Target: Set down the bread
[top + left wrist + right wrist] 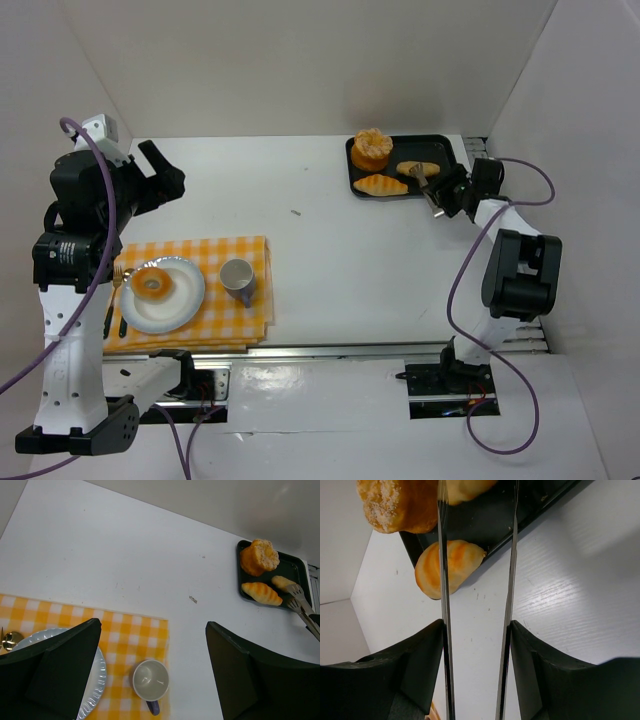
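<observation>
From above, the white counter point(340, 260) carries a black rectangular tray point(450, 150) at the upper right. On it lie the bread roll point(415, 168), pale and oblong, a sugared ring cake point(372, 148) and a glossy striped bun point(381, 185). The right claw point(452, 190) sits just beside the tray's right edge, clamped on metal tongs point(431, 193) whose tips reach the roll. At the lower left a yellow checked cloth point(230, 320) holds a round ribbed plate point(185, 305) with a doughnut point(153, 282) and a grey mug point(237, 277). The left claw point(165, 180) hangs at the left of the frame, well apart from the tray. Only this view shows the doughnut. The left wrist view shows its own dark fingers point(65, 675) spread wide with nothing between them, over the cloth, the plate's rim and the mug's hollow. The tray is small in its upper right corner, tong tips at the roll. The right wrist view, very close, shows black fingers point(555, 680) pressing the two thin steel blades from outside. The blades run up the frame, apart, and straddle the roll at the top edge; whether they pinch it cannot be told. Here the cake's sugar grain and the bun's smooth crust at the tray's edge are plain.
</observation>
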`<action>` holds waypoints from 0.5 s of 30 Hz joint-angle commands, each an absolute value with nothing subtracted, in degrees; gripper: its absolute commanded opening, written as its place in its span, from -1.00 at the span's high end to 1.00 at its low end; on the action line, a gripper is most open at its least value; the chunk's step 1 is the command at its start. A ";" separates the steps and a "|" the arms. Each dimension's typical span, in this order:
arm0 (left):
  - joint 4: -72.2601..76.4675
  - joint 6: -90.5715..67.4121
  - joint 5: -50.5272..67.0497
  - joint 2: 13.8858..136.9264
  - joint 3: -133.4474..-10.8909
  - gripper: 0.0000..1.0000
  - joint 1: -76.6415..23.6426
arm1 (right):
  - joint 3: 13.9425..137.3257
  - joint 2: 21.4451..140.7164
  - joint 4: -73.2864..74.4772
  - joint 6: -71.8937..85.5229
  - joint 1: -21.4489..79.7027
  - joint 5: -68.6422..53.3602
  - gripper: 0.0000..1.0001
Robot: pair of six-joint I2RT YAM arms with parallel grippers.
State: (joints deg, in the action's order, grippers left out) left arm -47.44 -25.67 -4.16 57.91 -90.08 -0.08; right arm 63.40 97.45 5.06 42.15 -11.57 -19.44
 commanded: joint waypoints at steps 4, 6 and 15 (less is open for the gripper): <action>-44.82 -25.75 -3.60 57.39 -90.00 -0.98 0.26 | 68.29 100.98 0.00 42.28 -11.95 -21.53 -0.23; -44.82 -25.75 -3.60 57.39 -90.00 -0.98 0.26 | 68.99 101.78 0.00 42.28 -11.95 -21.53 -0.10; -44.82 -25.75 -4.13 57.39 -90.00 -0.98 0.26 | 66.37 95.72 -3.06 42.28 -11.95 -19.25 0.67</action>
